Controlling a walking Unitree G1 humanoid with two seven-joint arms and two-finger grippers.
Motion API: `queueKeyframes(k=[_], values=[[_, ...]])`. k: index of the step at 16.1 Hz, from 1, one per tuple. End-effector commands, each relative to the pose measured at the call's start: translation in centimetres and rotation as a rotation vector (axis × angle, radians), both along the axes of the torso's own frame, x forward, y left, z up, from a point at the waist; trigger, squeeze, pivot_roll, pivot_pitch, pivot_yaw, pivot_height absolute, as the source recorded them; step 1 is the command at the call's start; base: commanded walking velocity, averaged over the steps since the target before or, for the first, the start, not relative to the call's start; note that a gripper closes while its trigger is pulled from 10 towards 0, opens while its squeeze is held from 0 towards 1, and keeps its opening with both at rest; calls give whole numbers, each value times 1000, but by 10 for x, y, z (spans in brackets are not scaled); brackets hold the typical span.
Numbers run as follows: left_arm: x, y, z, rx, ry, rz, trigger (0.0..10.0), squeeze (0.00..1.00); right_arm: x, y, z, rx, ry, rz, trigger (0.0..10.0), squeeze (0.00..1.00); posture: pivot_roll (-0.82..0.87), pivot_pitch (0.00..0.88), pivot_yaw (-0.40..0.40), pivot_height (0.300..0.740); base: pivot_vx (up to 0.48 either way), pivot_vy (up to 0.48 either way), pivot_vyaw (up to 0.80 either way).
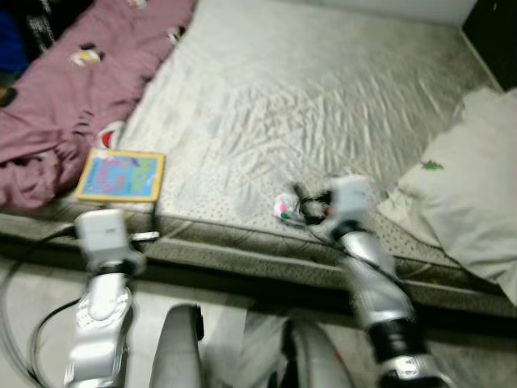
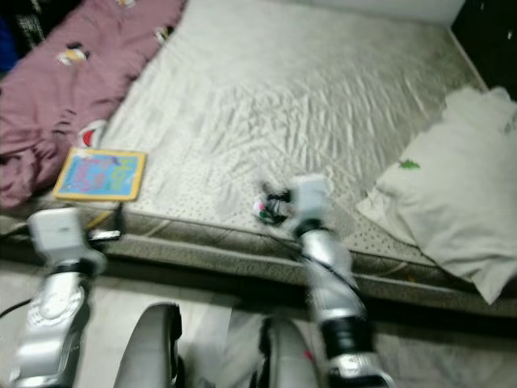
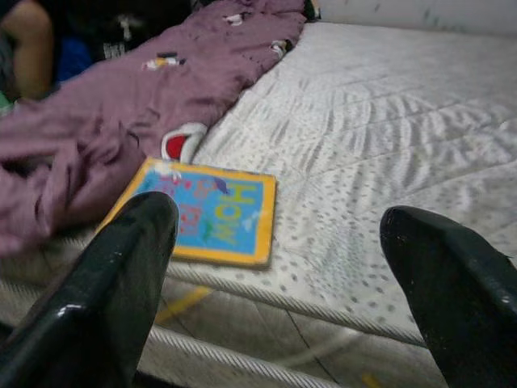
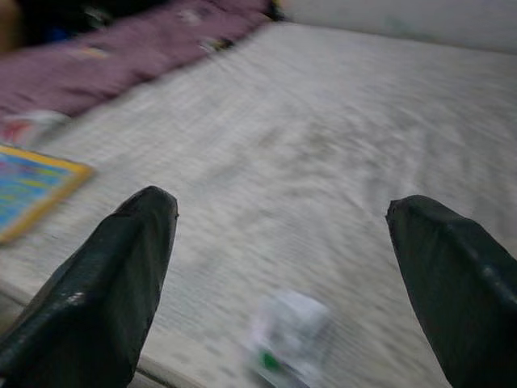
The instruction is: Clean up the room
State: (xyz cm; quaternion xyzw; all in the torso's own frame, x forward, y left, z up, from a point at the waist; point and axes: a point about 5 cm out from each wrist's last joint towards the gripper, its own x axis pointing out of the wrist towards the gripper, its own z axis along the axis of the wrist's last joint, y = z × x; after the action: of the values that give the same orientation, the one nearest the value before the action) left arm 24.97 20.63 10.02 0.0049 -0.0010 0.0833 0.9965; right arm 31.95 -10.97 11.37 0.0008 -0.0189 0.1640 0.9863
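A small crumpled white wrapper with green and pink marks (image 1: 284,208) lies on the bare grey mattress (image 1: 307,105) near its front edge. My right gripper (image 1: 311,206) hovers just beside it, fingers open; in the right wrist view the wrapper (image 4: 289,338) sits low between the open fingers (image 4: 121,267). A blue picture book with a yellow border (image 1: 121,175) rests on the mattress's left front corner. My left gripper (image 1: 145,237) is at the mattress edge just below the book, open and holding nothing, and the book (image 3: 214,212) lies ahead of its fingers (image 3: 121,275).
A rumpled purple blanket (image 1: 73,89) covers the mattress's left side, touching the book's far edge. A white pillow (image 1: 468,202) lies at the right. Dark furniture (image 1: 497,32) stands at the far right corner. My legs (image 1: 178,347) stand on the floor before the mattress.
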Motion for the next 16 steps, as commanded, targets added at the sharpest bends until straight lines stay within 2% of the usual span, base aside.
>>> queueKeyframes(k=[1, 5, 8, 11, 16], values=[[0, -8, -3, -20, 10, -21, 10000, 0, -2, -16, -7, -20, 23, -39, 10000, 0, 78, 95, -55, 600, 0, 0, 0], [0, -10, -2, -22, -1, -39, 10000, 0, -2, -16, -8, -18, 23, -38, 10000, 0, 78, 92, -55, 600, 0, 0, 0], [1, -10, -1, -28, -6, -45, 10000, 0, -1, -16, -8, -14, 24, -39, 10000, 0, 77, 95, -56, 561, 290, 0, 0], [1, -11, -1, -29, -5, -48, 10000, 0, -1, -16, -8, -13, 24, -39, 10000, 0, 76, 96, -55, 561, 306, 0, 0], [3, -12, 0, -33, -7, -65, 10000, 0, 1, -16, -7, -7, 23, -38, 10000, 0, 73, 103, -54, 561, 0, 0, 0]])
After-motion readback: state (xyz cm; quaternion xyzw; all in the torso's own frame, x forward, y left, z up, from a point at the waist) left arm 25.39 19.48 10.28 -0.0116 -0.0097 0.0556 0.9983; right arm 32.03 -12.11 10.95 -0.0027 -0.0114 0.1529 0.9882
